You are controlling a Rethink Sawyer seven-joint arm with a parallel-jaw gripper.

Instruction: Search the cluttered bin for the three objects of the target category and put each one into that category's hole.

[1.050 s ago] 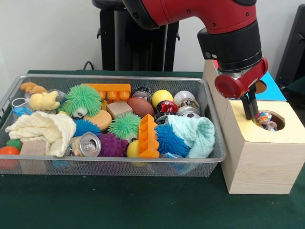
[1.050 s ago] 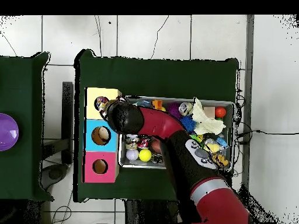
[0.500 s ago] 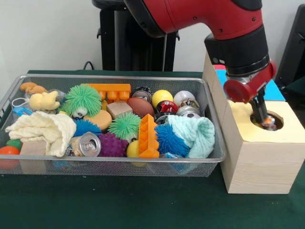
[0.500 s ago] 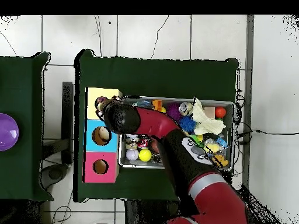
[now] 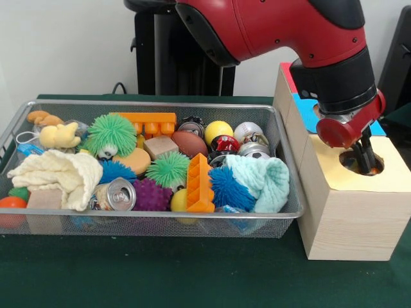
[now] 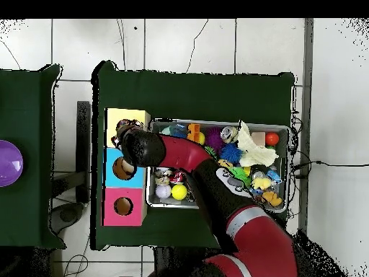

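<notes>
The gripper (image 5: 367,160) reaches down into the round hole (image 5: 361,162) of the yellow-topped wooden box (image 5: 350,212) (whether clenched or released, I cannot tell), beside the wire bin (image 5: 282,160) crowded with toys.

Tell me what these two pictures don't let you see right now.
- Front view: the gripper tips are sunk in the yellow box's hole, so open or shut is unclear.
- Overhead view: the arm covers that hole and part of the bin.

a purple bowl (image 6: 9,163) sits on a separate green table (image 6: 29,216) beside tiled floor (image 6: 216,43).
</notes>
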